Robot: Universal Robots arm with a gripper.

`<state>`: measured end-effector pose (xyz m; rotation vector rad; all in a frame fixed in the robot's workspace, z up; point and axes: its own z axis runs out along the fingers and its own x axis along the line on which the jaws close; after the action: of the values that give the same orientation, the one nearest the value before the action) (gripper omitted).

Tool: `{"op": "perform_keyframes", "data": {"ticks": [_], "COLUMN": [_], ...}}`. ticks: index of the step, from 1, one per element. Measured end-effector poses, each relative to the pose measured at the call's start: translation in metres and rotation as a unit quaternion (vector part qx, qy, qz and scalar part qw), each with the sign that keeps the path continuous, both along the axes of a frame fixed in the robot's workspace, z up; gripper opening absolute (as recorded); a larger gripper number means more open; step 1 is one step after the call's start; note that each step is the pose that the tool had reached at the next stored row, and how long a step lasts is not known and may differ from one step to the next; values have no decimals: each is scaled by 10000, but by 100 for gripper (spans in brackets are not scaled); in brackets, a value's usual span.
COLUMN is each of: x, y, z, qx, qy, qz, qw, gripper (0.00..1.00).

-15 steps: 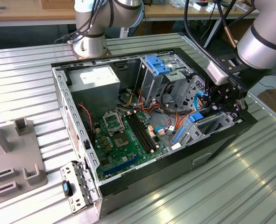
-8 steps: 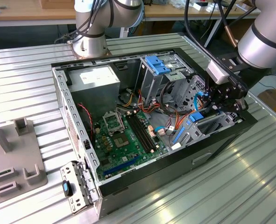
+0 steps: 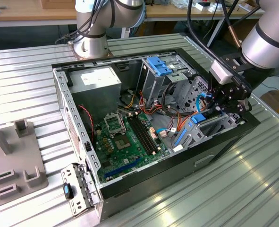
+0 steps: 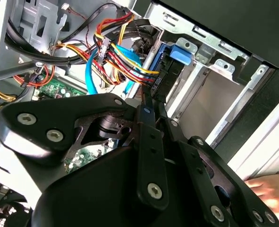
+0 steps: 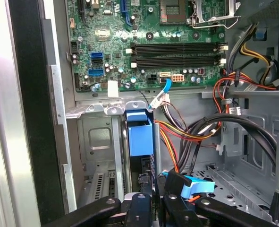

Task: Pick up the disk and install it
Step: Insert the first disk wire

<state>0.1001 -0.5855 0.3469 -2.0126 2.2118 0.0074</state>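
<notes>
A: So, where's the disk [image 4: 161, 66]?
B: Partly down in the cage [image 4: 215, 99], at the corner of the case [image 3: 68, 109] toward the exterior view's right. The case lies open on the counter [image 3: 252, 189].
A: And the end effector [image 4: 152, 100]?
B: Narrow, clamped on the disk's black slab from both sides. In the first wrist view the disk's blue end sits between the cage's metal walls.

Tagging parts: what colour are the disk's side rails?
Bright blue; the disk shows best in first wrist view.
</notes>
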Motion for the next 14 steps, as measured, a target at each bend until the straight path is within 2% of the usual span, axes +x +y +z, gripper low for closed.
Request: {"op": "perform_keyframes", "data": {"ticks": [4, 14], "x": [2, 3], "y": [3, 18], "z": [-1, 0], "qx": [-1, -40], "qy": [0, 0], "qz": [-6, 48], "qw": [10000, 10000], "gripper": [16, 16]}}
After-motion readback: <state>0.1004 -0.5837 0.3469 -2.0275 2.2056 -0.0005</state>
